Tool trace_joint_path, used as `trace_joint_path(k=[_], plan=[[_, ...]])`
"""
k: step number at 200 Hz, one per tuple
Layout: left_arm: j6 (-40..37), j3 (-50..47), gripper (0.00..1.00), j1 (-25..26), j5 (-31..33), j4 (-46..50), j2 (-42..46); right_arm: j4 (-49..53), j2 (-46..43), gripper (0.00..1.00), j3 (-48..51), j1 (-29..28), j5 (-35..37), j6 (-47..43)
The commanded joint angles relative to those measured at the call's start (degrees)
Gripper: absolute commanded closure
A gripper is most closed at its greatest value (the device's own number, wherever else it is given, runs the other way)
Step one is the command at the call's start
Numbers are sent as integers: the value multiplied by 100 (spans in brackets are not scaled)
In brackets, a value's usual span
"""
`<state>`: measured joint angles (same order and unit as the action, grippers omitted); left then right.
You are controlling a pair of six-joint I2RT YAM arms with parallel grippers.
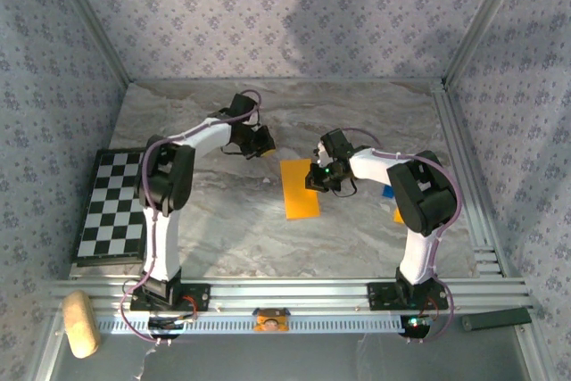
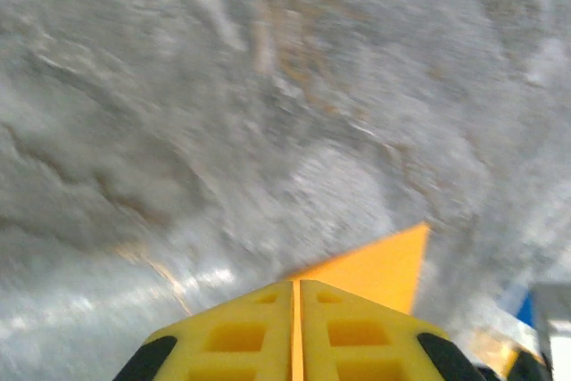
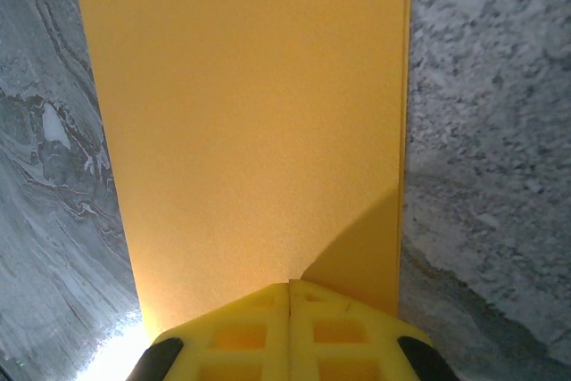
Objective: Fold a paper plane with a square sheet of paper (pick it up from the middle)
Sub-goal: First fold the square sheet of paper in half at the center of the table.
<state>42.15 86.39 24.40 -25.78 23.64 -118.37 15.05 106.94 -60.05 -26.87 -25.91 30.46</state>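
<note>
The square sheet of paper point(image 1: 300, 192) lies on the marble table, folded into a narrow orange-yellow rectangle. In the right wrist view the paper point(image 3: 250, 113) lies flat, with a sharp edge on its right. My right gripper point(image 1: 318, 177) is shut, its tips point(image 3: 290, 285) resting on the sheet near its far right corner. My left gripper point(image 1: 265, 143) hovers up and left of the sheet, apart from it. Its yellow fingers point(image 2: 241, 332) stand together with a hairline slit, and a corner of the paper point(image 2: 385, 269) shows beyond them. That view is blurred. No paper plane is in view.
A black-and-white chequered board point(image 1: 111, 207) lies at the left edge. A small blue bit point(image 1: 388, 192) and a tiny orange bit point(image 1: 398, 214) sit by the right arm. A cork-coloured block point(image 1: 78, 323) and a dark bar point(image 1: 495, 318) lie beyond the front rail.
</note>
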Motion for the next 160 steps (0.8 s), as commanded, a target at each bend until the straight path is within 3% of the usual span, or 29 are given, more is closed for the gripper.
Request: trace_joint_path(k=[1, 86, 160], plan=[[-80, -329, 90, 256, -392, -185, 532, 651, 275, 100, 230, -37, 587, 74], [805, -2197, 90, 992, -967, -1591, 1162, 678, 179, 100, 275, -8, 648, 92], [773, -2797, 89, 1338, -1343, -2202, 1239, 651, 187, 100, 368, 4, 647, 109]])
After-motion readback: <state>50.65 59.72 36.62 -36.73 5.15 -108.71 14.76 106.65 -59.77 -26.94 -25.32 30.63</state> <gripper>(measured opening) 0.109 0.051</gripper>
